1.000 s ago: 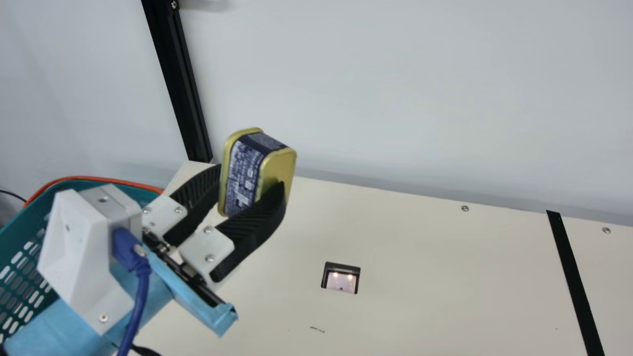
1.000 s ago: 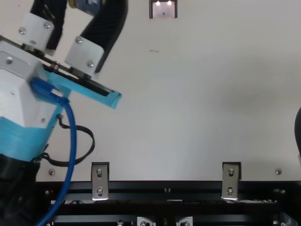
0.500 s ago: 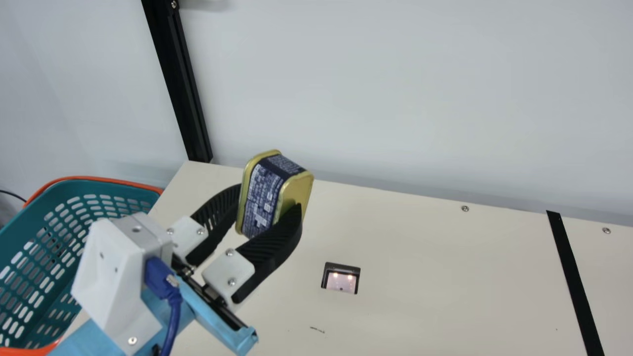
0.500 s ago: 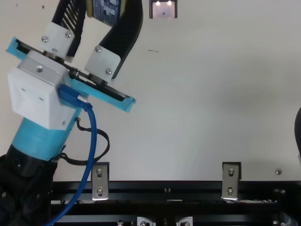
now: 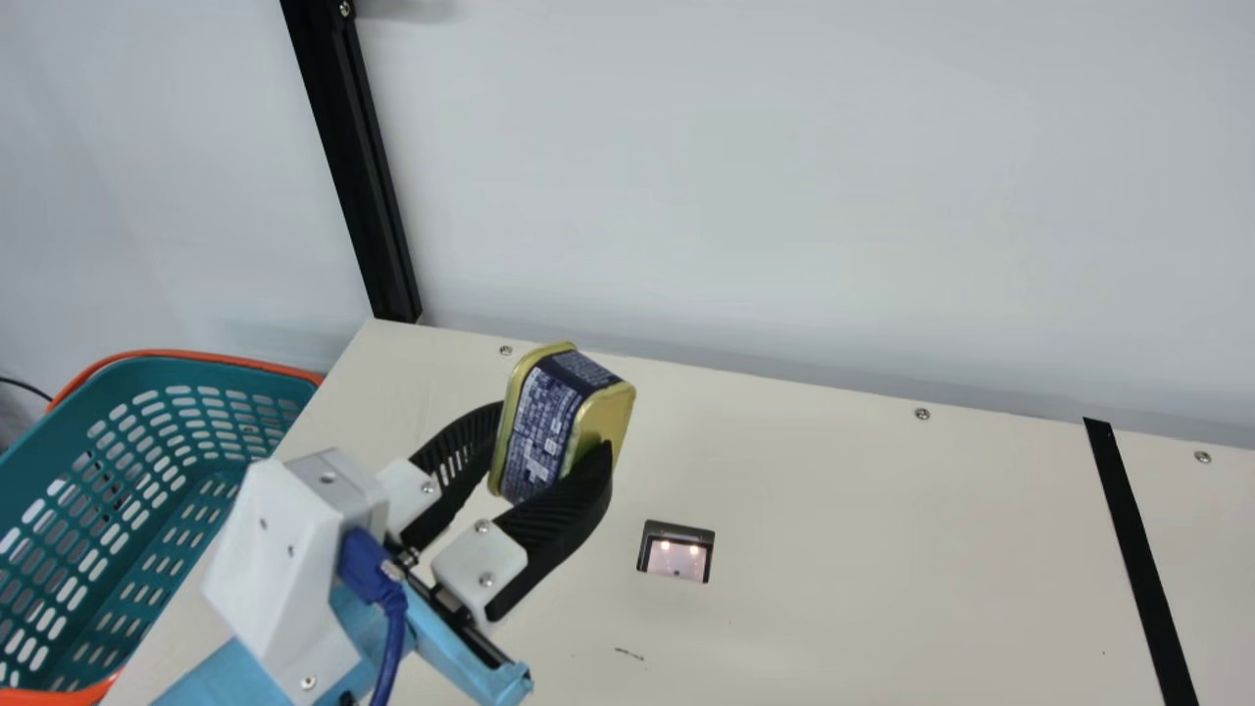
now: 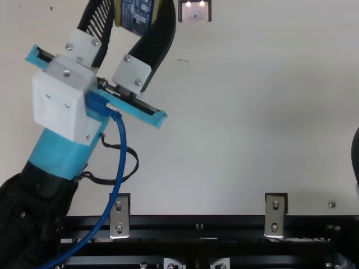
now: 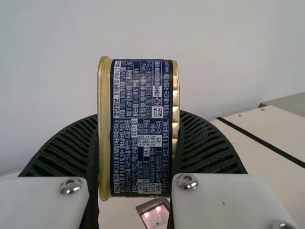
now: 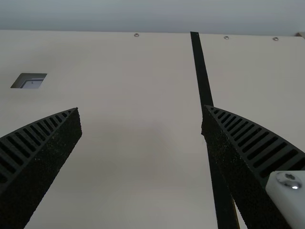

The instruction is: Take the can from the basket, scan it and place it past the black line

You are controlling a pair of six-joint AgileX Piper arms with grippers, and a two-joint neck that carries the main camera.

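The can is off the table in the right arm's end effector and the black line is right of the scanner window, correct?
Wrong arm: the main view shows the left arm's end effector holding the can off the table, with the black line right of the scanner window.

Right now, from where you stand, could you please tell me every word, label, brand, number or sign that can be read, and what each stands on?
Can in the left pincer: dense pale print on its dark blue label, too small to quote reliably.
Same label: a small square code, too fine to decode.
Table: a short dark mark, not legible as writing.
Black line: no print.
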